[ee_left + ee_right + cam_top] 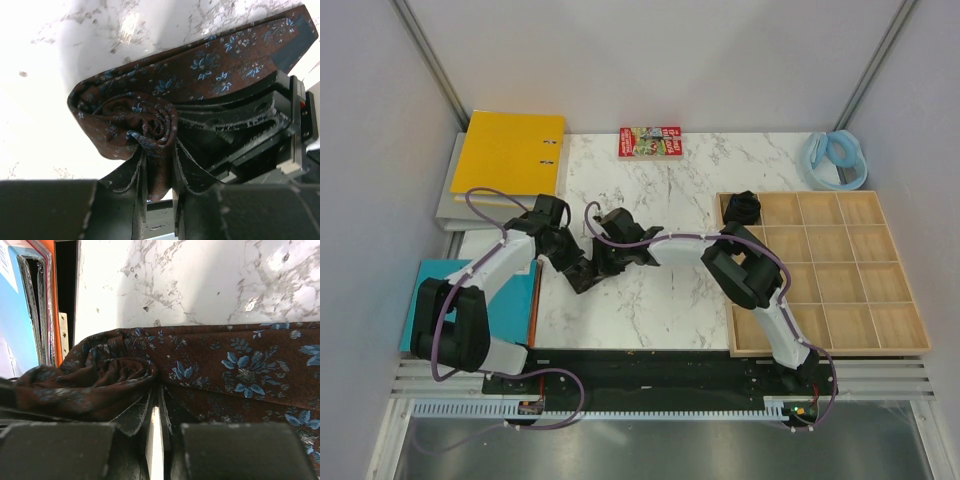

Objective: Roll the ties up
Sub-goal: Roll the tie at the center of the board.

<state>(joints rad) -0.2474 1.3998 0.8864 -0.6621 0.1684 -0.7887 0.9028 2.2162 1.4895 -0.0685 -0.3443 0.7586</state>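
A dark brown tie with small blue flowers lies partly rolled on the marble table [650, 300]. In the left wrist view its coil [145, 122] sits at my fingertips and its flat strip [235, 57] runs up to the right. My left gripper [159, 150] is slightly open around fabric hanging from the coil. My right gripper [160, 390] is nearly closed, pinching the tie's edge beside the bunched coil [95, 375]. From above, both grippers, left [578, 270] and right [612, 258], meet left of centre and hide most of the tie. A second rolled tie [744, 207] sits in the tray's near-left top compartment.
A wooden compartment tray [840, 300] fills the right side. A pale blue looped band [835, 160] lies behind it. A yellow binder [510, 155] and a teal book [470, 290] are at the left, a red booklet [649, 141] at the back.
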